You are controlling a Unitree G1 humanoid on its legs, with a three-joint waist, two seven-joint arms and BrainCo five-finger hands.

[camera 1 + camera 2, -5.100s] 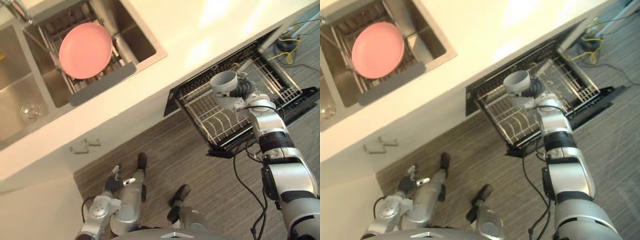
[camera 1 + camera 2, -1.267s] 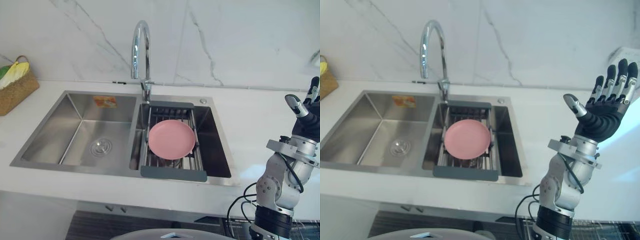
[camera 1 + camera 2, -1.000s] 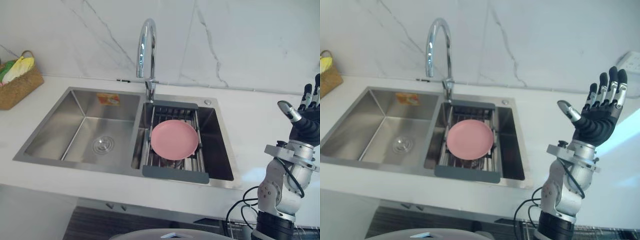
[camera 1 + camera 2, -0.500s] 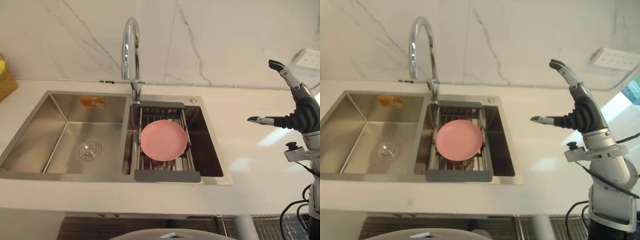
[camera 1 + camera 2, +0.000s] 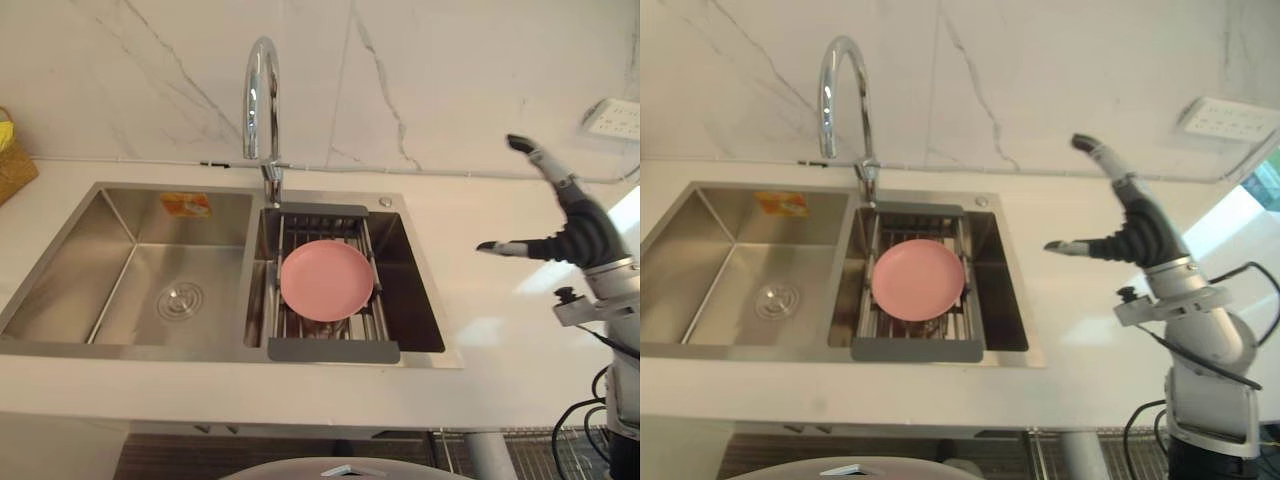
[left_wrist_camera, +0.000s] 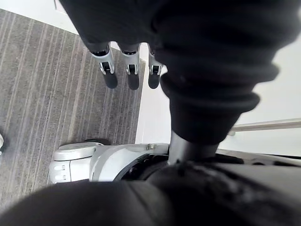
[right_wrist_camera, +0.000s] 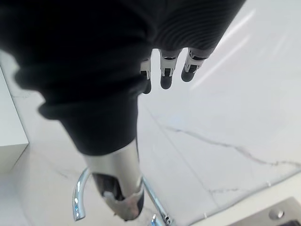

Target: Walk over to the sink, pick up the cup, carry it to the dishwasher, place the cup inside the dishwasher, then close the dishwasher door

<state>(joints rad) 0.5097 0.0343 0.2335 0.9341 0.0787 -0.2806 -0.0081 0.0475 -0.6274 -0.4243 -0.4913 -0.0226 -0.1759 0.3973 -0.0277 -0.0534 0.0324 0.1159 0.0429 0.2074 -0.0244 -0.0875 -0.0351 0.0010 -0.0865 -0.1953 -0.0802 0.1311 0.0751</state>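
Left hand hangs low over the floor, fingers straight, nothing in it. On to the sink: a pink plate sits on the right basin's rack, and I spot no cup there. Right hand is up over the counter's right end, splayed and empty. The cup is grey, and I likely left it in the dishwasher. A dishwasher rack peeks out under the counter's front edge, so I judge the door is not yet closed.

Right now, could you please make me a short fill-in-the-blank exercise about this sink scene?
The plate lying on the rack is ____ in colour. The rack sits in the ____ basin of the sink. The right hand, above the counter, holds nothing and its fingers are ____.
Missing words: pink; right; open.
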